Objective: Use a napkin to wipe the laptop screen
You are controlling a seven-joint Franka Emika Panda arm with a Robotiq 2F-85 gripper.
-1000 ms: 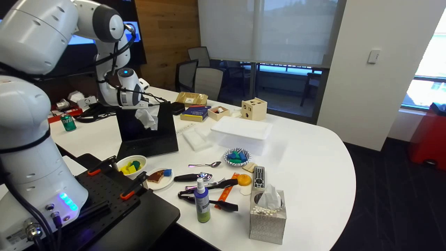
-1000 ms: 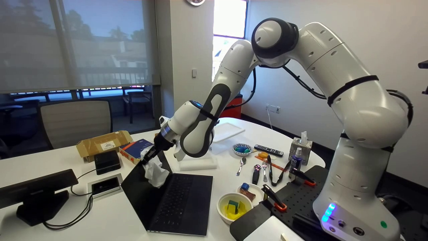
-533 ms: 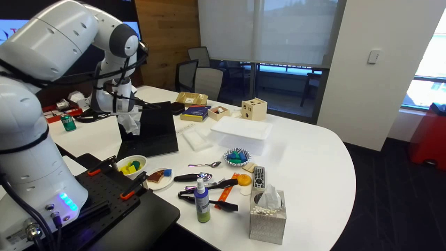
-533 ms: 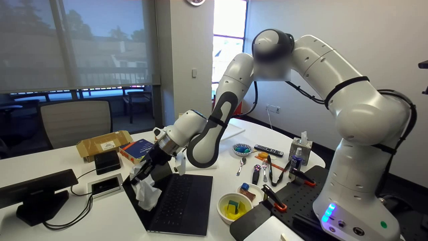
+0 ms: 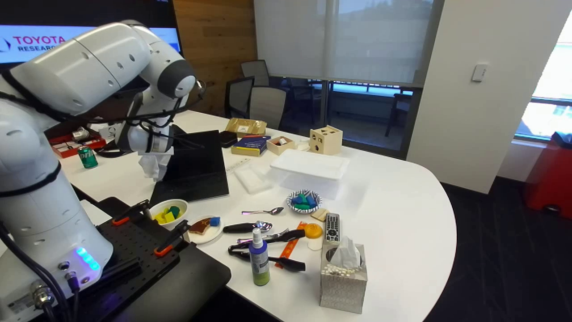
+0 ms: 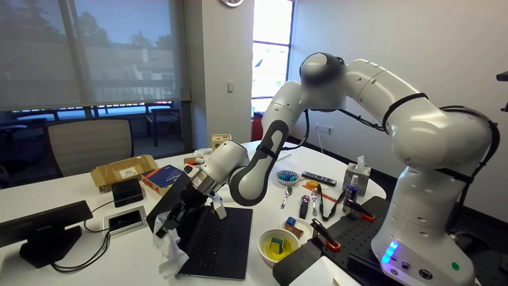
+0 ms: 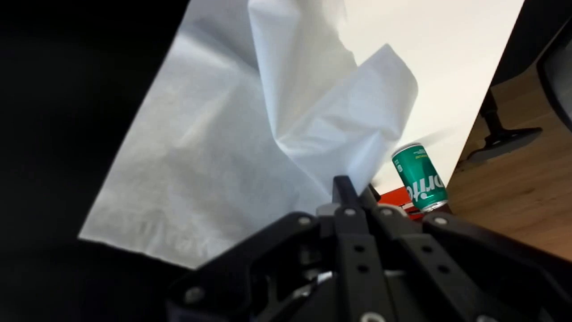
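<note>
Napkin (image 6: 170, 250) is sliding toward the left desk (image 6: 119, 258) edge; my claw (image 7: 356, 191) is pinching it. I should be skimming the screen (image 5: 199, 156).

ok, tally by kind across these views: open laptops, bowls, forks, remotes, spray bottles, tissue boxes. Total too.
Open laptop: 1
Bowls: 2 (white bowl, patterned bowl)
Fork: 1
Remote: 1
Spray bottle: 1
Tissue box: 1
Total: 7
</note>
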